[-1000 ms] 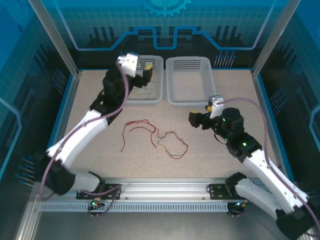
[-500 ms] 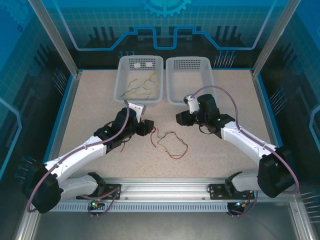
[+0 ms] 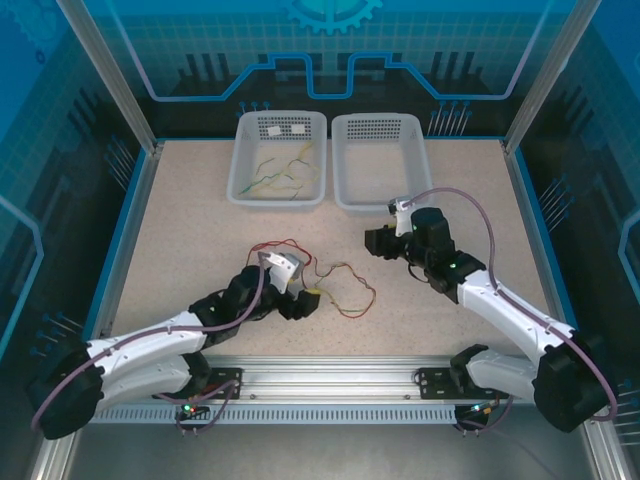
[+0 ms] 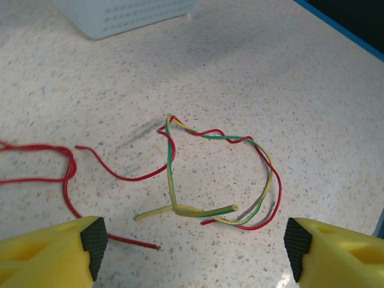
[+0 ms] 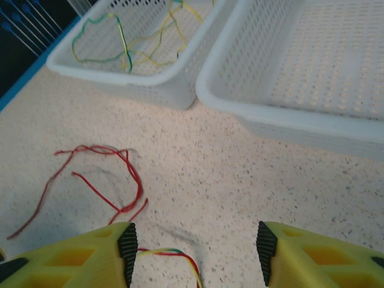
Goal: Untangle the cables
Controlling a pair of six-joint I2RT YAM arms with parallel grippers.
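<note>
A tangle of red and yellow-green cables lies on the speckled table, and a loose red cable curls just left of it. My left gripper hovers low at the tangle's near-left side. In the left wrist view it is open, and the yellow-green wire and red wire lie ahead of its fingers. My right gripper is above the table to the right of the tangle. It is open and holds nothing, with a red and yellow-green strand beside its left finger.
Two white baskets stand at the back. The left basket holds several yellow-green cables; the right basket has a bare perforated floor. An aluminium rail runs along the near edge.
My left arm swung from the left basket down to the tangle at the front. My right gripper moved left toward the cables, then drew back a little.
</note>
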